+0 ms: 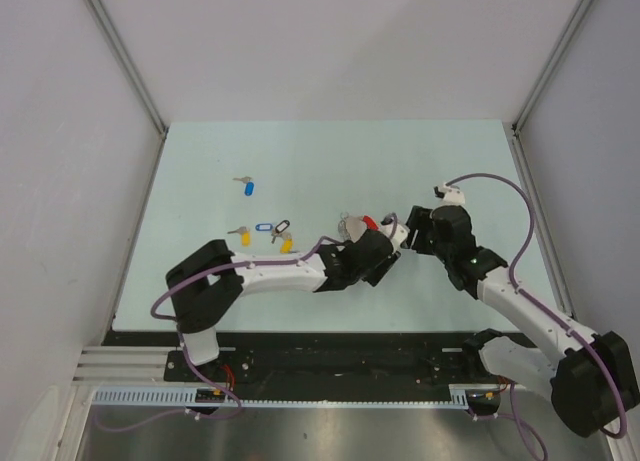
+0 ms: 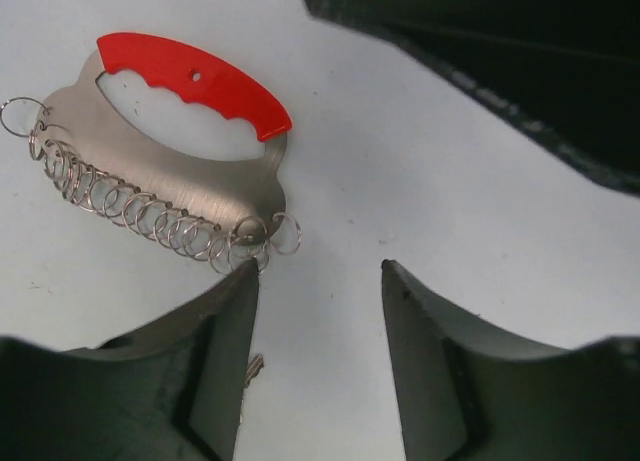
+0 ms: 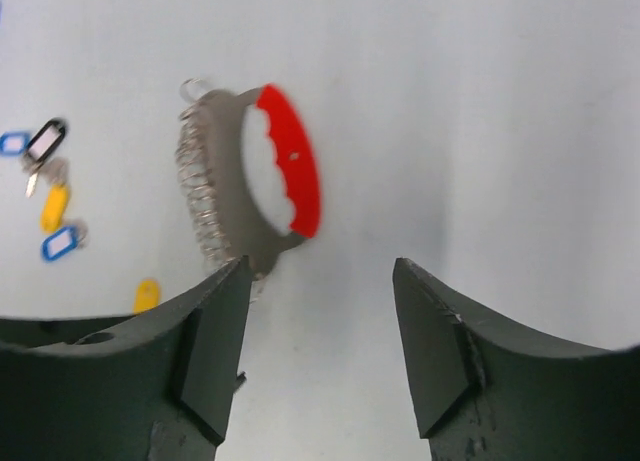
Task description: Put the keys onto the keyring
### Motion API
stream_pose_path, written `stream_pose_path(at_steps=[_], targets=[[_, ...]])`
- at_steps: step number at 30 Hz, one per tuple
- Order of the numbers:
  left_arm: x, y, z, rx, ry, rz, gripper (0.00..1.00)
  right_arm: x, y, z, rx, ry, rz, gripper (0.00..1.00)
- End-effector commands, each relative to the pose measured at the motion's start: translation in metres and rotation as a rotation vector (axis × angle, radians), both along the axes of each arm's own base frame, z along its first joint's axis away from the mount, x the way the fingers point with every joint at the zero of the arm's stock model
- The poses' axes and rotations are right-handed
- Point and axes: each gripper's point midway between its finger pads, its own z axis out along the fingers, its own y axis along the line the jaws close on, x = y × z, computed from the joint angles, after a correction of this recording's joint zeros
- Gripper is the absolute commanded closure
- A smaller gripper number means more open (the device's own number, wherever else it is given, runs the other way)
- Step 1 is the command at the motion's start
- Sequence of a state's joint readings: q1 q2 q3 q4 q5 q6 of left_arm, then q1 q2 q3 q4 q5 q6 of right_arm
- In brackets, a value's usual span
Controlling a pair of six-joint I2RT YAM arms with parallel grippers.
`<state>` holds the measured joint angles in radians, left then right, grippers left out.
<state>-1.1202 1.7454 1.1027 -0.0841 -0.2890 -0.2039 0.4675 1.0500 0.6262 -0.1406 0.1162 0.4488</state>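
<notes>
The keyring (image 1: 356,224) lies flat on the table: a red arc (image 2: 193,82) on a grey metal plate (image 2: 170,186) edged with a row of small wire rings (image 2: 150,213). My left gripper (image 2: 319,269) stands open just beside it, its left fingertip next to the end ring, with nothing between the fingers. A thin metal tip (image 2: 254,367) shows by that finger. My right gripper (image 3: 320,265) is open too, facing the keyring (image 3: 262,181) from the other side. The keys lie loose to the left: blue (image 1: 248,188), yellow (image 1: 244,237), blue (image 1: 264,225), dark (image 1: 282,226), yellow (image 1: 287,246).
Both wrists crowd close together at the table's middle right, left gripper (image 1: 378,243) and right gripper (image 1: 403,233) nearly touching. Grey walls and metal rails (image 1: 125,56) enclose the pale green table (image 1: 330,161) on three sides.
</notes>
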Motion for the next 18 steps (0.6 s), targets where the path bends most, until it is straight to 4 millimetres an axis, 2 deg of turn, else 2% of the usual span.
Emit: stream_pose_path(at_steps=[1,8,12,18], targets=[[0.012,0.013,-0.012,0.217,-0.089,0.058,0.50,-0.003,-0.048,-0.005,-0.052,-0.025,-0.229,0.34],[0.019,0.005,-0.026,0.297,-0.123,0.062,0.57,-0.008,-0.068,0.006,-0.032,-0.088,-0.319,0.32],[0.023,0.003,-0.036,0.337,-0.128,0.059,0.62,-0.008,-0.070,0.008,-0.032,-0.095,-0.319,0.32],[0.027,0.000,-0.047,0.365,-0.136,0.055,0.62,-0.009,-0.070,0.008,-0.029,-0.099,-0.311,0.32]])
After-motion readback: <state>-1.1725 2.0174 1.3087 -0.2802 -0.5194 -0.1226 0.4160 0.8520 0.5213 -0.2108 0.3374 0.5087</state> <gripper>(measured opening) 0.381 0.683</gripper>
